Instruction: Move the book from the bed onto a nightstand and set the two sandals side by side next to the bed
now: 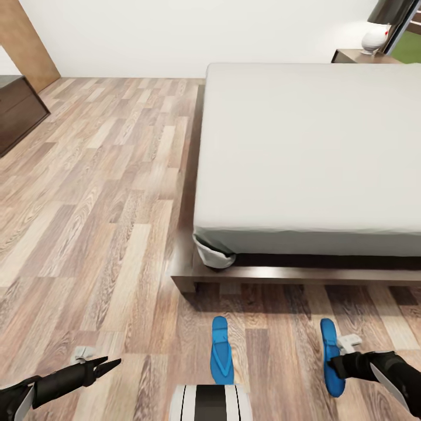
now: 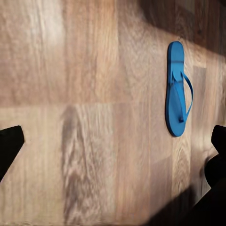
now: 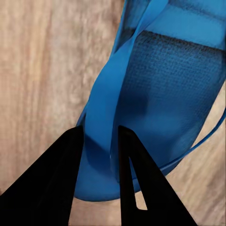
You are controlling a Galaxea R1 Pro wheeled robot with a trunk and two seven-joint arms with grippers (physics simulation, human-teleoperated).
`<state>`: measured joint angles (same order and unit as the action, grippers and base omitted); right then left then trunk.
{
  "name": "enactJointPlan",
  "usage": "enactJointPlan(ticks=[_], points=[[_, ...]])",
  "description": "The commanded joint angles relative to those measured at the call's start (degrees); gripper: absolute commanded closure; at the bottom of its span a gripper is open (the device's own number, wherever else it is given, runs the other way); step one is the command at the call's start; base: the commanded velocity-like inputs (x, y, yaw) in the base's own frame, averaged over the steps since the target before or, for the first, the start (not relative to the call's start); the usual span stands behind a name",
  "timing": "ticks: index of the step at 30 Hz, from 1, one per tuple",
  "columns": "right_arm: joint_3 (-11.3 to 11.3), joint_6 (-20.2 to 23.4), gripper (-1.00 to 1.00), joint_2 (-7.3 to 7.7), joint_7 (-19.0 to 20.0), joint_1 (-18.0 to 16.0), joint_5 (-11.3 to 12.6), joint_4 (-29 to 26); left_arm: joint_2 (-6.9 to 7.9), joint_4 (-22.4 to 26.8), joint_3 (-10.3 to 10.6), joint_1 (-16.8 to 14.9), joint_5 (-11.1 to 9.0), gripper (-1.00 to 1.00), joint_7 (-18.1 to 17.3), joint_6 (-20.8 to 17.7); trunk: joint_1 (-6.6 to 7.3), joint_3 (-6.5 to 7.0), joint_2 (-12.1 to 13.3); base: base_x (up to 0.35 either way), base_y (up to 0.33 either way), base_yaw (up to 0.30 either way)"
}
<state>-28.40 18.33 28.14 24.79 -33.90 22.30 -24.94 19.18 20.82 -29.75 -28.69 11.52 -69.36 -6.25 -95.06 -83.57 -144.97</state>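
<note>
Wood-plank floor [image 1: 105,222] beside the bed [image 1: 310,152] carried two blue sandals; the right end effector [image 3: 100,141] clamped one sandal's strap [image 3: 113,80], the left end effector [image 1: 108,365] was spread apart.

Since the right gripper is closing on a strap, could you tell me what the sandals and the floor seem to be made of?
The sandals look like matte blue rubber or foam: fine-textured footbed, thin flexible strap between the right gripper fingers. The floor looks like wood planks with visible grain and a faint sheen.
</note>
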Motion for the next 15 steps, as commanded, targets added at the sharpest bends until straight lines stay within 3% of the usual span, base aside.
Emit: enactJointPlan(ticks=[1, 4, 8, 15], points=[[-0.25, 0.39, 1.0, 0.04, -1.61, -0.03, 0.56, -0.11, -0.05, 0.01, -0.48, -0.05, 0.43, -1.0, -0.34, -0.6, 0.01, -0.04, -0.02, 0.0, 0.317, 0.0], [-0.25, 0.39, 1.0, -0.01, -8.01, -0.03, 0.56, -0.26, -0.07, 0.01, -0.48, -0.05, 0.42, -1.0, -0.37, -0.6, 0.01, -0.04, -0.02, 0.0, 0.317, 0.0], [-0.25, 0.39, 1.0, -0.01, -9.42, -0.03, 0.56, -0.45, -0.03, 0.01, -0.49, -0.05, 0.4, -1.0, -0.4, -0.6, 0.01, -0.04, -0.02, 0.0, 0.286, 0.0], [-0.25, 0.39, 1.0, -0.01, -9.59, -0.03, 0.56, -0.63, -0.06, 0.01, -0.49, -0.05, 0.42, -1.0, 0.07, -0.6, 0.01, -0.04, -0.02, 0.0, 0.131, 0.0]])
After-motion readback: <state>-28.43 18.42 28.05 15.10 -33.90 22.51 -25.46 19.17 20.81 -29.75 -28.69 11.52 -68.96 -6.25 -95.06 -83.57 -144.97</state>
